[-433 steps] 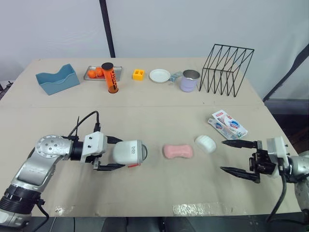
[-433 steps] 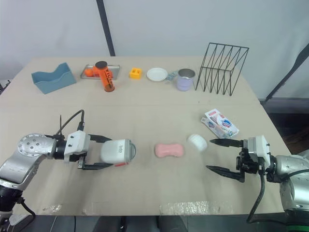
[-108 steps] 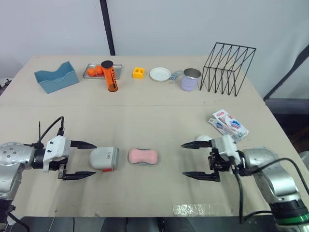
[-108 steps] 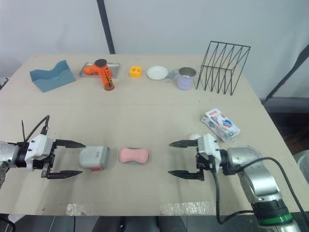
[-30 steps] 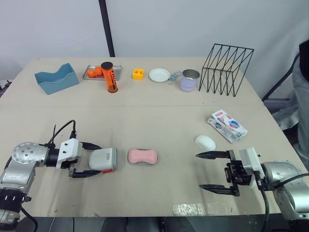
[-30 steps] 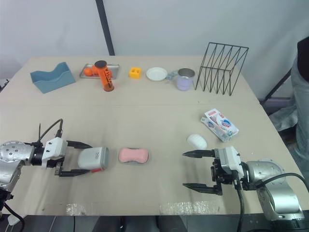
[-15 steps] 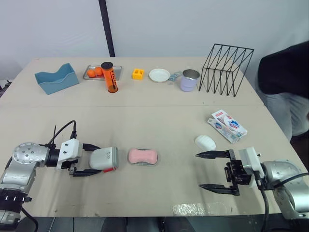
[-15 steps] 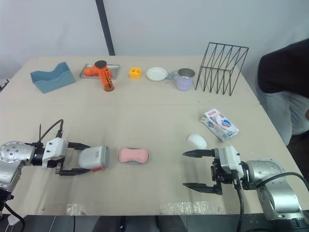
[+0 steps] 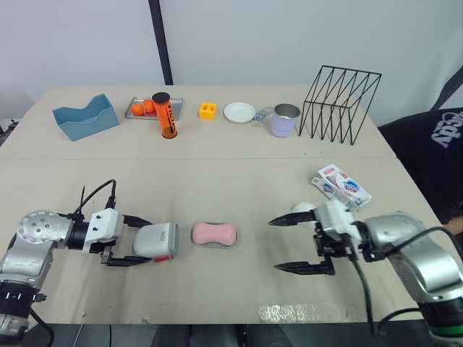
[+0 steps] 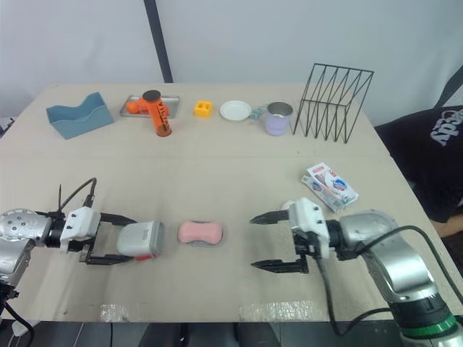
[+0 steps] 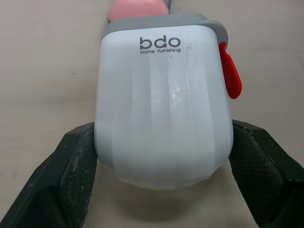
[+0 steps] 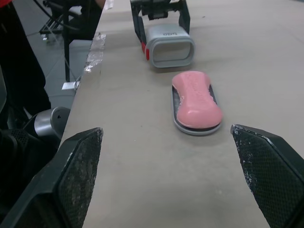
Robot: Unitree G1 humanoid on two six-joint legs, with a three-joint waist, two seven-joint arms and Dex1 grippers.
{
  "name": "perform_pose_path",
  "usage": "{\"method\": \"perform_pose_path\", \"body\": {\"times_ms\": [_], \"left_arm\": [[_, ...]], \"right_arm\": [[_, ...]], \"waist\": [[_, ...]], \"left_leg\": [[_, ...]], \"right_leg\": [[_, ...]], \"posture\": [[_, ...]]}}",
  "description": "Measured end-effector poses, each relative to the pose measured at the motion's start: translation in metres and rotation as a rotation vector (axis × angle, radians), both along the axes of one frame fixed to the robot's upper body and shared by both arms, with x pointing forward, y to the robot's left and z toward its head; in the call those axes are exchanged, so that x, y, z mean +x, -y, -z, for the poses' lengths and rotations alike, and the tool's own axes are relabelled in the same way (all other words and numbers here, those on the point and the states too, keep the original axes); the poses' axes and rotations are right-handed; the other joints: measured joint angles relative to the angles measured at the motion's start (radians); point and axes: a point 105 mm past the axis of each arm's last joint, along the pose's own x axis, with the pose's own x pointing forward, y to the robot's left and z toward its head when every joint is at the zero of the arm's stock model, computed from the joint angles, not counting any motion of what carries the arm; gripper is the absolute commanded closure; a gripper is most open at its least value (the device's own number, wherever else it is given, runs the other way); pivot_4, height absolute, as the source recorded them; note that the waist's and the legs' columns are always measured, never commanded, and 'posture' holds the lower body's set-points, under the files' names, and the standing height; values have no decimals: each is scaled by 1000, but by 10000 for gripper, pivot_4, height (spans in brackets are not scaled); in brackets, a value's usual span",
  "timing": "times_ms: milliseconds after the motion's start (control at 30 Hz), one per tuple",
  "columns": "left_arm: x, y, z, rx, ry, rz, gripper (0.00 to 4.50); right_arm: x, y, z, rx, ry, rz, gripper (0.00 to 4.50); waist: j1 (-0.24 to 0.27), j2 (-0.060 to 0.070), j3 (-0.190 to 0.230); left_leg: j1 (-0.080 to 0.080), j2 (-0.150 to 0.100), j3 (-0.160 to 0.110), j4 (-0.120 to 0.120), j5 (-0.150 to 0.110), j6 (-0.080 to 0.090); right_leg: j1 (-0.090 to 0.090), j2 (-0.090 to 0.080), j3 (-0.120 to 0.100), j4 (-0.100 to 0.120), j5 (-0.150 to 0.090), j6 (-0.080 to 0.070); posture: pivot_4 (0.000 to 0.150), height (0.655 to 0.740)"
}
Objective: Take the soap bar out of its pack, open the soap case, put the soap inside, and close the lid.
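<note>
Grips lid (image 9: 155, 241) in left jaws, resting on tabletop (image 9: 239, 181), just beside soap (image 9: 214, 233) on tray (image 12: 197, 131). Holds right jaws wide open near soap. Risks shoving tray askew with lid's rim, so jamming lid against soap.

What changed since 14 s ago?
The pink soap now lies on the grey case tray, left of where it lay bare. The left gripper set the white cover down further left, let go, and now grips it again. The open right gripper swung in toward the soap. A person in dark clothing appeared at the right. The soap pack and wire rack are unchanged.
</note>
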Motion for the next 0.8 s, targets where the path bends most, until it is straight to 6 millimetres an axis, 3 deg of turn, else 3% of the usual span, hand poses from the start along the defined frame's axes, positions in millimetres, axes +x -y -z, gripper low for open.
{"method": "perform_pose_path", "body": {"times_ms": [133,400,800], "left_arm": [[1,2,-3,1,15,9,10160],[-1,2,0,-1,11,-5,10160],[0,5,-2,-1,26,-7,10160]], "right_arm": [[13,-33,1,-24,11,5,0],[24,-70,15,-78,6,62,0],[41,-84,30,-130,13,141,0]], "waist": [[-2,0,0],[0,0,0],[0,0,0]], "left_leg": [[0,1,0,0,0,0],[-3,0,-2,0,0,0],[-3,0,-3,0,0,0]], "right_leg": [[-1,1,0,0,0,0],[-3,-1,-2,0,1,-2],[-3,-1,-4,0,1,-3]], "posture": [[1500,7400],[1500,7400],[1500,7400]]}}
